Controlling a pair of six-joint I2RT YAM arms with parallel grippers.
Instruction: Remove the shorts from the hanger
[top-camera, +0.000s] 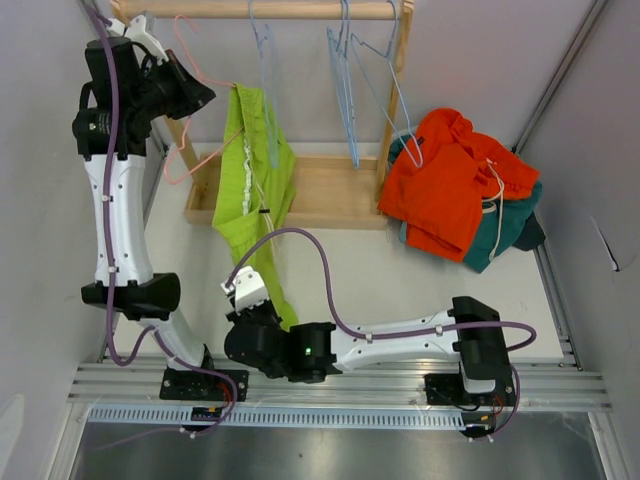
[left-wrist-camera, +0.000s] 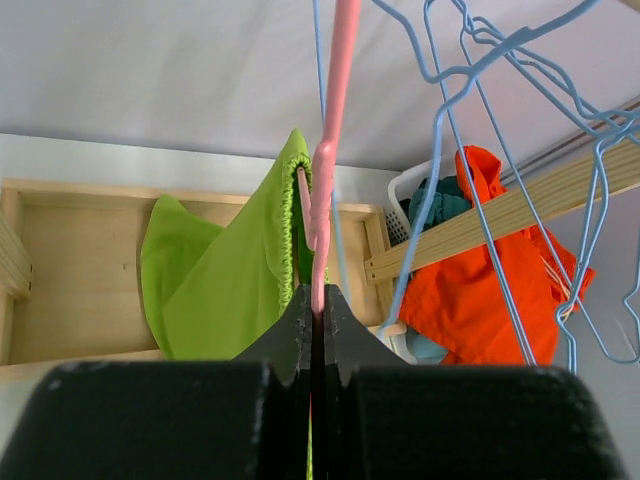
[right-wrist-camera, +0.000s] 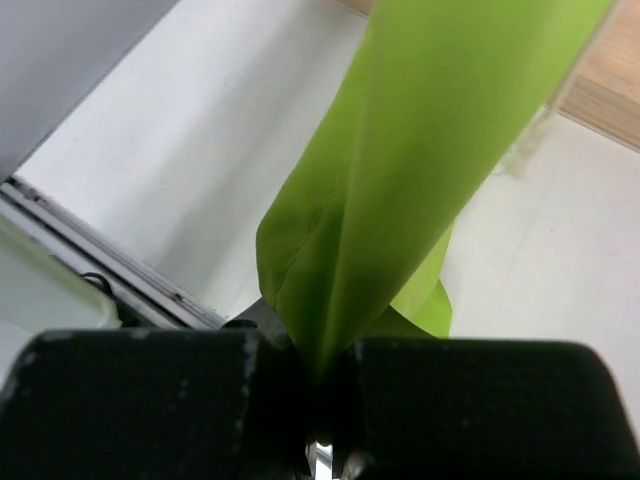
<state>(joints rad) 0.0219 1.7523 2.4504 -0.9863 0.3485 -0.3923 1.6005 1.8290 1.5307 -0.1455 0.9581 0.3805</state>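
Note:
The lime green shorts (top-camera: 248, 180) hang stretched from a pink wire hanger (top-camera: 195, 75) at the wooden rail down toward the near table. My left gripper (top-camera: 200, 92) is shut on the pink hanger (left-wrist-camera: 322, 200), with the shorts' waistband (left-wrist-camera: 285, 230) looped on it just beyond my fingers. My right gripper (top-camera: 262, 305) is shut on the lower hem of the lime green shorts (right-wrist-camera: 420, 170). The orange-red shorts (top-camera: 450, 180) lie in a heap on the teal green shorts (top-camera: 505, 225) at the right. The dark navy shorts show at the heap's right edge; the light blue shorts are out of view.
A wooden rack with rail (top-camera: 290, 10) and base (top-camera: 330, 190) stands at the back. Several empty blue wire hangers (top-camera: 350, 80) hang on the rail. A white basket (left-wrist-camera: 405, 190) holds the heap. Metal rails (top-camera: 340, 385) run along the near edge.

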